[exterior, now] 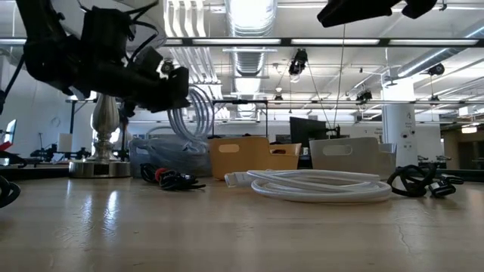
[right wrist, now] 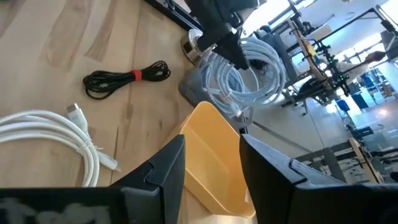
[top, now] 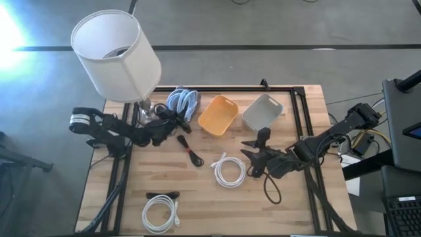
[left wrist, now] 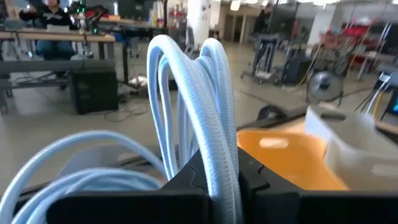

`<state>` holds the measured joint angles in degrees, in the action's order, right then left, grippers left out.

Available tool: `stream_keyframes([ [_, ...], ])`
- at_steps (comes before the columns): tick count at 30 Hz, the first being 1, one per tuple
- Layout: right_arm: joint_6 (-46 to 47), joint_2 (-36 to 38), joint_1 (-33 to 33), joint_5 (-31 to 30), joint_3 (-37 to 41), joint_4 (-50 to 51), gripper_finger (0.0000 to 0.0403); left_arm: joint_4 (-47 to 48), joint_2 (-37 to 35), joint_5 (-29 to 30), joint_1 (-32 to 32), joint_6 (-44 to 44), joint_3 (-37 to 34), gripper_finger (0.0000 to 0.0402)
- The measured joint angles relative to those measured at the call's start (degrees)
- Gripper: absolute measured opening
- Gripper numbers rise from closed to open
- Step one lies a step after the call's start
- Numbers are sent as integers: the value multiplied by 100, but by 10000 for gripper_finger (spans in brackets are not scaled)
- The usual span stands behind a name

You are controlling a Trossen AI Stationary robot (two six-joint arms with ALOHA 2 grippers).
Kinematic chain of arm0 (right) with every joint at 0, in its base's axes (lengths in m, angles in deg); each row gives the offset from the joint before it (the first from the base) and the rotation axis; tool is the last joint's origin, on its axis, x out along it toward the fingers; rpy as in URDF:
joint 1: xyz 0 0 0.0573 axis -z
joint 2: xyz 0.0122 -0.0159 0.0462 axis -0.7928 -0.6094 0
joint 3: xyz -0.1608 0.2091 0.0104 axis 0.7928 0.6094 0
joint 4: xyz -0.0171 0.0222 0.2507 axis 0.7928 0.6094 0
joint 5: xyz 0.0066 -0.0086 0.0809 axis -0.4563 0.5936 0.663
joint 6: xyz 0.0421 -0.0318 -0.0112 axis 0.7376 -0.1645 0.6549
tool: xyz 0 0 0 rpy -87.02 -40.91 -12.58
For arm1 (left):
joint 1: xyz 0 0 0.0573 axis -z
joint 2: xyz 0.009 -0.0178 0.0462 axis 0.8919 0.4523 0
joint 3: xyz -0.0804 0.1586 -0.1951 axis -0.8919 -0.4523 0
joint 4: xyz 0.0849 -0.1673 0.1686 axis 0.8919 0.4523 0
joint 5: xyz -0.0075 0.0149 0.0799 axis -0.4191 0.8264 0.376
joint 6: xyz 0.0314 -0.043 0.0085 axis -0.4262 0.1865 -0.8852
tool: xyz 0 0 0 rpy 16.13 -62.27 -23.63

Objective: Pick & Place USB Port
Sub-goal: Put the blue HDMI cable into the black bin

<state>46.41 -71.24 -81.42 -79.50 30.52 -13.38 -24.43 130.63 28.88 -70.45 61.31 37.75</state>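
I have the left gripper (top: pixel 172 123) pinched on the blue cable (top: pixel 183 101), holding it up off the table near the back edge, just beside the lamp (top: pixel 117 55). In the left wrist view the cable's (left wrist: pixel 205 112) loops rise straight out from between the two fingers (left wrist: pixel 186 183), which are pressed against the strands, and more of the coil hangs off to one side. The low view shows the cable (exterior: pixel 193 113) dangling from that gripper (exterior: pixel 170 87) clear of the tabletop.

The orange bin (top: pixel 218 114) sits just to the right of the held cable, with the grey bin (top: pixel 262 111) beside it further right. Both are near the table's back edge.

My right gripper (top: pixel 253 148) hovers with its fingers (right wrist: pixel 165 165) spread and nothing between them, in front of the grey bin. Its wrist view looks over the orange bin (right wrist: pixel 214 158) toward the blue cable (right wrist: pixel 245 78).

On the wood lie a black cable (top: pixel 190 151) tied with a red band, a white cable (top: pixel 229 170) mid-table just beside the right gripper, and another white coil (top: pixel 160 213) near the front edge.
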Motion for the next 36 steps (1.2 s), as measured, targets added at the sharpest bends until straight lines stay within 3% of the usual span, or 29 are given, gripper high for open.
stream_keyframes([
  [8,122,0,0,0,81,2,155,341,-4,145,-135,363,-11,20],
  [15,55,0,0,0,81,-4,149,-80,0,87,-146,-261,-20,27],
  [23,39,0,2,0,81,-4,153,-13,0,83,-157,-295,-22,19],
  [31,90,0,2,-2,81,-6,156,1712,-4,-8,-153,1177,-31,23],
  [36,102,-2,2,-1,81,-7,150,1817,-9,59,-157,1486,-48,29],
])
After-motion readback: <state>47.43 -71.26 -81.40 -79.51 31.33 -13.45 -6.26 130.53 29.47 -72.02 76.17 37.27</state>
